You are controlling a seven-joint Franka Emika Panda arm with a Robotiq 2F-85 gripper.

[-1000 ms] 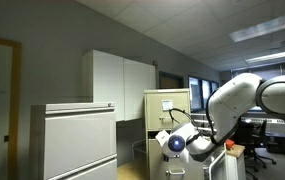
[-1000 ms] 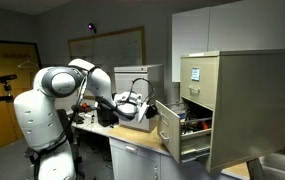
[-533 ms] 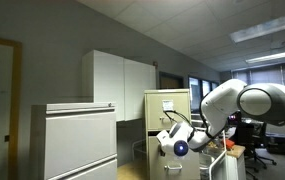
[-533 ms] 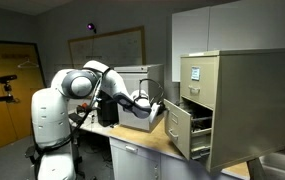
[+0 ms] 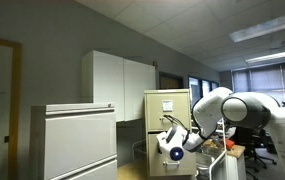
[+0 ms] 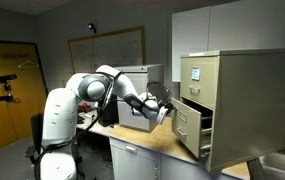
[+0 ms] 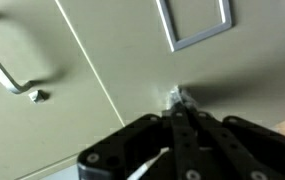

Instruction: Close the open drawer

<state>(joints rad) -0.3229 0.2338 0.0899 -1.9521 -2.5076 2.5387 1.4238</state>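
Observation:
The beige drawer [image 6: 186, 126] of the tall narrow filing cabinet [image 6: 244, 100] stands partly open, second from the top. My gripper [image 6: 168, 104] is shut, with its fingertips against the drawer's flat front near the upper edge. In the wrist view the drawer front [image 7: 102, 60] fills the picture. The closed fingertips [image 7: 179, 97] touch it below the label holder [image 7: 196, 24], with the metal handle [image 7: 12, 66] off to the left. In an exterior view the cabinet [image 5: 168, 104] stands behind the arm and the gripper [image 5: 166, 128] is in front of it.
The topmost beige drawer [image 6: 198, 72] is closed. A wide white cabinet [image 5: 74, 140] stands nearby, with white wall cabinets [image 5: 122, 84] above. A desk [image 6: 132, 141] carries a grey box [image 6: 132, 82]. A sink edge [image 6: 278, 164] is at the lower right.
The arm has reached further toward the cabinet, and the drawer has slid inward with it, from wide open to partly open. The gripper stayed shut.

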